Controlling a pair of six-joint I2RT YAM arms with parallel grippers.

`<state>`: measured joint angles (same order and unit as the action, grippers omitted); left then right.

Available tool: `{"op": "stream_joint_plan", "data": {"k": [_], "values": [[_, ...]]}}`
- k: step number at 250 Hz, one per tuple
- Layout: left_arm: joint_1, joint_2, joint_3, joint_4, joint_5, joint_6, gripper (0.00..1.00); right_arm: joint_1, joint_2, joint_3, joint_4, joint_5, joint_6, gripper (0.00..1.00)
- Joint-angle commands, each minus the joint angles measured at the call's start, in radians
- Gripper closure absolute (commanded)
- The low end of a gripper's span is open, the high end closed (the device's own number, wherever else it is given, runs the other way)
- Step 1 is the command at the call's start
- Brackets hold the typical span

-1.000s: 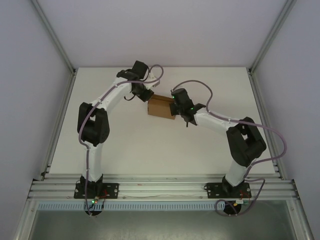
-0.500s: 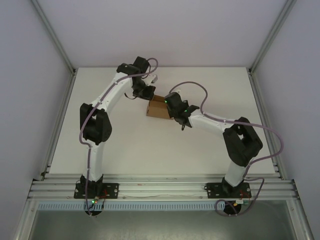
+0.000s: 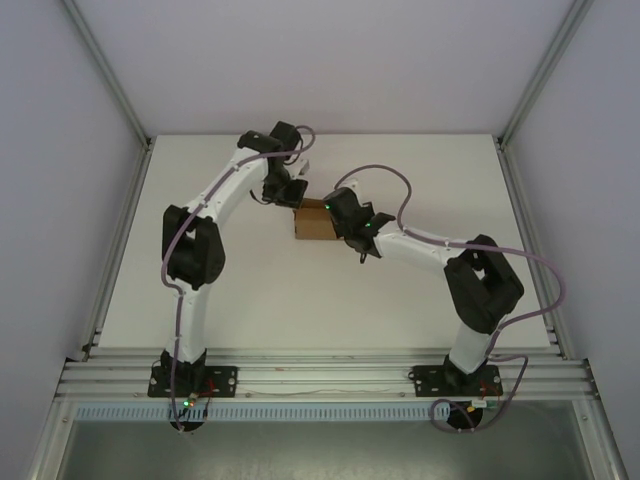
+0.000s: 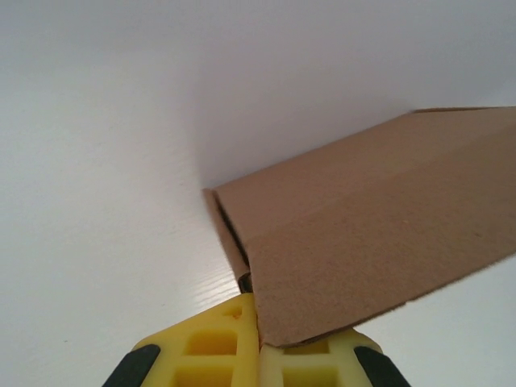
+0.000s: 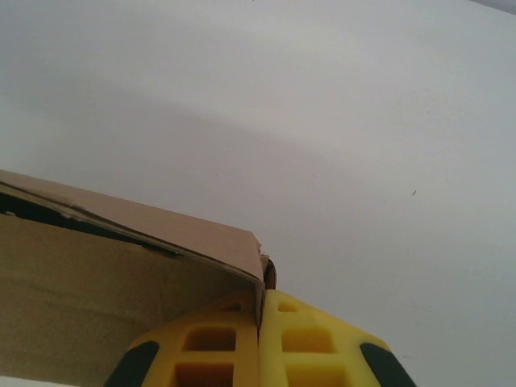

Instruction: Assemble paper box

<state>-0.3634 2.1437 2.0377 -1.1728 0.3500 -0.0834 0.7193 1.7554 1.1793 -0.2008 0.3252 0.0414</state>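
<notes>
Paper box (image 3: 311, 227) sat between the arms, left gripper (image 4: 257, 319) and right gripper (image 5: 259, 311) each pinching its cardboard edge.

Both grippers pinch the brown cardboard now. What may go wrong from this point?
1. The left gripper pinches only a corner of the paper box, so the thin flap may slip out or crease.
2. The right gripper grips a ragged-looking edge. If the arms pull apart, it may tear.
</notes>
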Motion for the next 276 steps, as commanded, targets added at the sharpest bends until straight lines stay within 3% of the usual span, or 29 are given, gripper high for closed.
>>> {"op": "stream_joint_plan", "data": {"k": [1,48,84,150,208,276], "values": [[-0.043,-0.017,-0.1,0.006,-0.12,-0.059,1.0,-0.001,0.074,-0.064,-0.216,-0.055,0.02,1.0],[-0.059,-0.122,-0.334,0.235,-0.125,-0.192,1.0,0.004,0.081,-0.068,-0.21,-0.054,0.041,1.0],[-0.06,-0.155,-0.41,0.292,-0.09,-0.251,1.0,0.005,0.081,-0.072,-0.211,-0.049,0.046,1.0],[-0.062,-0.138,-0.314,0.212,-0.06,-0.273,1.0,0.006,0.079,-0.071,-0.217,-0.053,0.065,1.0],[-0.095,-0.146,-0.42,0.259,-0.24,-0.25,1.0,0.005,0.063,-0.095,-0.199,-0.032,0.056,1.0],[-0.132,-0.263,-0.689,0.483,-0.313,-0.259,1.0,0.004,0.043,-0.121,-0.154,-0.012,0.037,1.0]]}}
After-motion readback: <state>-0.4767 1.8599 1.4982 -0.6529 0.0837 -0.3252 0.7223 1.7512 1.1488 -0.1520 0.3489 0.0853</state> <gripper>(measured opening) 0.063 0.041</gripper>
